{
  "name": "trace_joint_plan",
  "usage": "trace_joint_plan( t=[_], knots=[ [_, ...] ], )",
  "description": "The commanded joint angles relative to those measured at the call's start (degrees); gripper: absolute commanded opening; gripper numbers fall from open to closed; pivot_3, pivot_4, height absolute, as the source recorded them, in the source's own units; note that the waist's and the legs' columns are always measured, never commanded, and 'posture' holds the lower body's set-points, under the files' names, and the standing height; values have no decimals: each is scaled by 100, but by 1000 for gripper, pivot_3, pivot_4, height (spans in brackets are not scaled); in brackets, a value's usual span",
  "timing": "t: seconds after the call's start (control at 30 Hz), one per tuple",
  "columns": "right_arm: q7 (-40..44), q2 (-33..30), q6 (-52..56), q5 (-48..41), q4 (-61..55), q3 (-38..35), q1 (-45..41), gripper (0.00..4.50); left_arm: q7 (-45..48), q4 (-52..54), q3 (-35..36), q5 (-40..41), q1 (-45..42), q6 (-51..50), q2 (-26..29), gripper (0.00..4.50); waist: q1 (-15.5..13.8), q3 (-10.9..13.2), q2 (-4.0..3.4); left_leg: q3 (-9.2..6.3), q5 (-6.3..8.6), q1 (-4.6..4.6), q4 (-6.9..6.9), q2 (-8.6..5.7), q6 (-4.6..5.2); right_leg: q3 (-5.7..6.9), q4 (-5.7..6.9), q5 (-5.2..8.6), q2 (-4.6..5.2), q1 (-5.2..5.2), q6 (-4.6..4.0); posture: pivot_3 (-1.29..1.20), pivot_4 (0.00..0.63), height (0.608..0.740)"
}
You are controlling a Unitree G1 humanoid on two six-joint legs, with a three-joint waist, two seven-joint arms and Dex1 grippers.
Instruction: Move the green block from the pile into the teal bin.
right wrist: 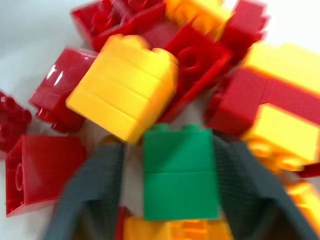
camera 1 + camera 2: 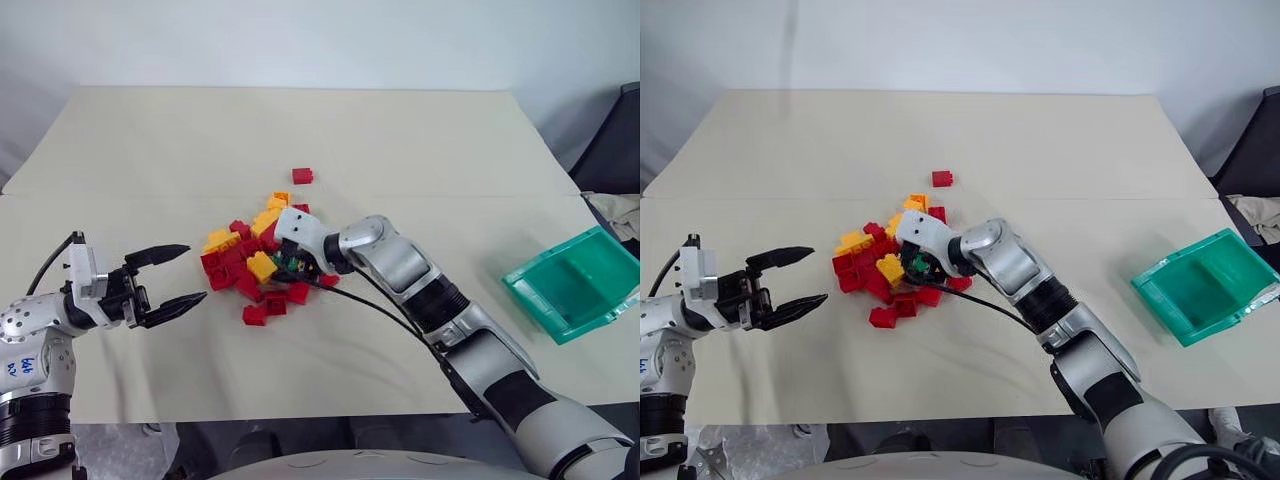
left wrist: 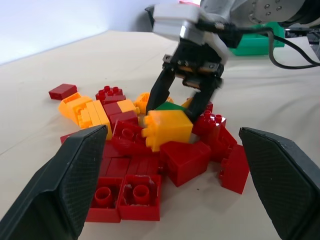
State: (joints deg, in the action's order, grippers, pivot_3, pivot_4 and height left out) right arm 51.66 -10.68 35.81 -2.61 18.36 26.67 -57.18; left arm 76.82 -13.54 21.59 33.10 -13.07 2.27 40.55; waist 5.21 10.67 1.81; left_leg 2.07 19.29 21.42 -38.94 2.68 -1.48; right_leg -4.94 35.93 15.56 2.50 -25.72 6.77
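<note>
The pile (image 2: 240, 262) of red and yellow-orange bricks lies mid-table. Among them sits the green block (image 1: 180, 175), the single green piece, beside a yellow brick (image 1: 125, 92). My right gripper (image 2: 294, 266) reaches down into the heap, and its two fingers have closed in on either side of the green block (image 3: 167, 106). The block rests among its neighbours. To the left of the pile my left gripper (image 2: 193, 273) hovers level, open and empty, pointing at the bricks. The teal bin (image 2: 572, 283) stands tilted at the table's right edge and holds nothing.
A lone red brick (image 2: 302, 176) lies apart behind the pile. The beige table (image 2: 400, 140) stretches bare between pile and bin. A dark object (image 2: 615, 140) stands off the far right corner, and cloth (image 2: 612, 212) lies by the bin.
</note>
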Motion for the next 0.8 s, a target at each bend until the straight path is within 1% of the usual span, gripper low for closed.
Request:
trace_joint_plan(
  t=[0.03, 0.13, 0.3, 0.4, 0.43, 0.47, 0.5, 0.57, 0.63, 0.7, 0.8],
  knots=[
    [100, -146, 202, -159, -647, -289, -47, 1384, -29, 282, -5, 144, -43, -53, -18, 4500, -14, 0, 0, 0, 0, 0, 0, 0, 0, 1, 0, 0, 0, 0, 0, 0, 150, 740],
    [147, -268, 370, -275, -1006, -440, 7, 1387, -16, 297, -59, 141, -103, -83, -36, 4500, -14, 0, 0, 0, 0, 0, 1, 0, 0, 3, -1, 0, -1, 0, 0, 0, 150, 740],
    [253, -948, 968, -662, -2069, -1021, 257, 1387, 36, 340, -526, 66, -573, -232, -227, 4500, -84, 0, 0, -3, 0, 2, -1, -9, 0, 11, -5, 0, -1, 4, 0, 0, 150, 740],
    [226, -1204, 1222, -879, -2428, -1273, 369, 1387, 70, 355, -719, 47, -740, -322, -284, 4500, -87, 0, 0, -1, 2, 3, -4, -33, 4, 8, -7, -1, 4, 6, 2, 0, 150, 740],
    [267, -1389, 1329, -981, -2616, -1422, 463, 1387, 79, 356, -847, 24, -853, -359, -338, 4500, -83, 0, 0, -1, 2, 3, -4, -34, 4, 8, -7, -1, 4, 6, 2, 0, 150, 740],
    [300, -1718, 1527, -1065, -2873, -1655, 633, 1387, 90, 343, -1056, -48, -1042, -376, -448, 4500, -87, 1, -1, -2, 3, 3, -4, -33, 5, 8, -8, -1, 3, 6, 2, 0, 150, 740],
    [285, -2088, 1666, -1111, -3135, -1956, 864, 1387, 67, 321, -1274, -134, -1259, -393, -597, 4500, -129, 1, -1, -2, 3, 3, -3, -33, 6, 8, -8, -1, 2, 6, 2, 0, 150, 740],
    [169, -2581, 1863, -1163, -3469, -2321, 1190, 1387, 0, 283, -1528, -273, -1511, -410, -774, 4500, -246, 1, -2, -7, 3, 8, -4, -39, 7, 13, -13, -1, 2, 7, 2, 0, 150, 740],
    [-89, -3219, 2059, -997, -3669, -2840, 1666, 1387, -161, 226, -1754, -446, -1749, -423, -993, 4500, -279, 2, -3, 0, 7, 9, -5, -47, 13, 1, -23, -4, 5, 8, 7, 0, 150, 740],
    [-269, -3622, 2230, -984, -3823, -3221, 1995, 1387, -260, 175, -1870, -540, -1883, -434, -1129, 4500, -312, 2, -3, 2, 10, 10, -6, -54, 19, -4, -31, -6, 7, 12, 12, 0, 150, 740],
    [-319, -4417, 2286, -861, -3888, -3789, 2760, 1387, -430, -54, -2107, -783, -2188, -405, -1373, 4500, -337, 3, -4, 11, 14, 7, -6, -56, 28, -16, -40, -9, 3, 13, 19, 0, 150, 740]
  ],
)
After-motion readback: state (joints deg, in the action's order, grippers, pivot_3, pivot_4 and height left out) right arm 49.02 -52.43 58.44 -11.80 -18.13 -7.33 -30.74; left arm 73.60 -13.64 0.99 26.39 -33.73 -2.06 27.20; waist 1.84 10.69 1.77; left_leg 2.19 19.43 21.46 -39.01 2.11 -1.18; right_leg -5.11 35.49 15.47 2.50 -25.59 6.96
